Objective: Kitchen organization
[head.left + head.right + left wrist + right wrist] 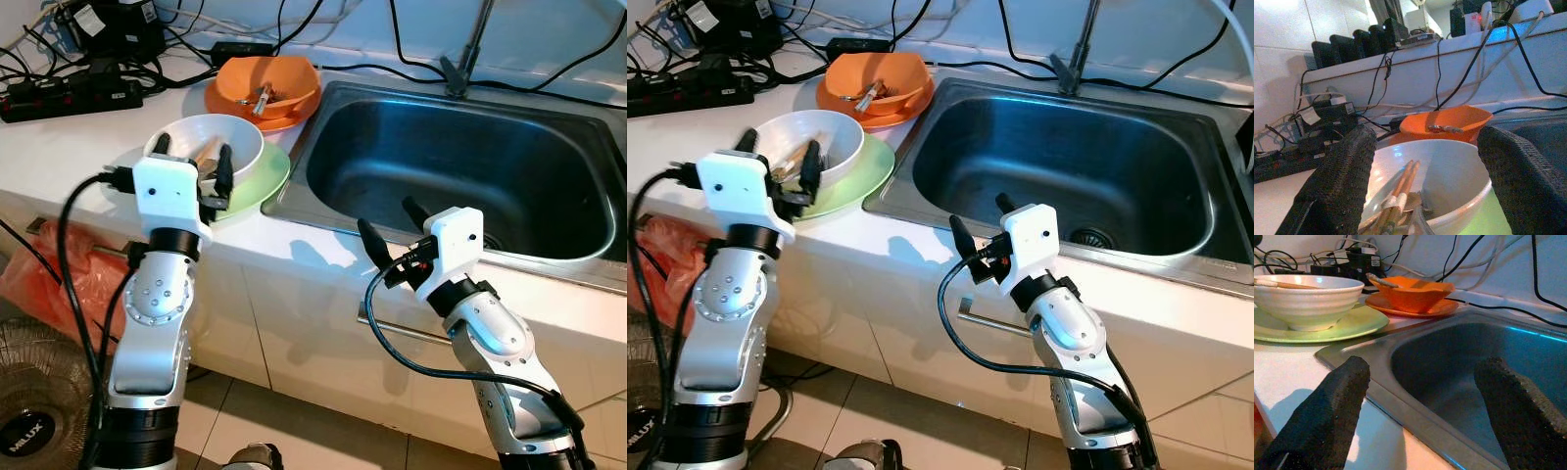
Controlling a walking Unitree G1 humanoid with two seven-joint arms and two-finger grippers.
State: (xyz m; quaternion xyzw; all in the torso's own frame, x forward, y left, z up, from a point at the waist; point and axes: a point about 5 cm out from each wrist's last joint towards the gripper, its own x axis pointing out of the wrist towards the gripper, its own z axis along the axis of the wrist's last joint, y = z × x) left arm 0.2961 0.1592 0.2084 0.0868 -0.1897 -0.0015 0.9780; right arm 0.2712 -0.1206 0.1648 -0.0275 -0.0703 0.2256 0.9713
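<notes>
**Left jaws straddle the white bowl; sink waits to the right**

Farthest left on the white tabletop (59,147) sits a tangle of black power strips and cables (73,93). Next comes the left gripper (193,162), raised to the near edge of the white bowl (230,137). Its jaws are spread, one finger at each side of the near rim, and nothing is held between them. The bowl sits directly ahead of those jaws, stacked on a light green plate (265,181). Inside it lie wooden chopsticks (1400,188), their long axis running roughly along the gripper's line of approach, together with what may be a scrap of paper or a wrapper; the wrist view is too tight to say.

Behind the white bowl, and a little to its right, an orange bowl (284,78) rests on an orange plate (235,108) with a small utensil (263,96) in it.

To the right lies the stainless steel sink (549,250), its basin bare, the green plate's edge just beside its rim. The right gripper (387,225) hovers over the sink's front edge, jaws released and holding nothing, pointed back toward the dishes.

The left arm is plainly nearer the white bowl.
</notes>
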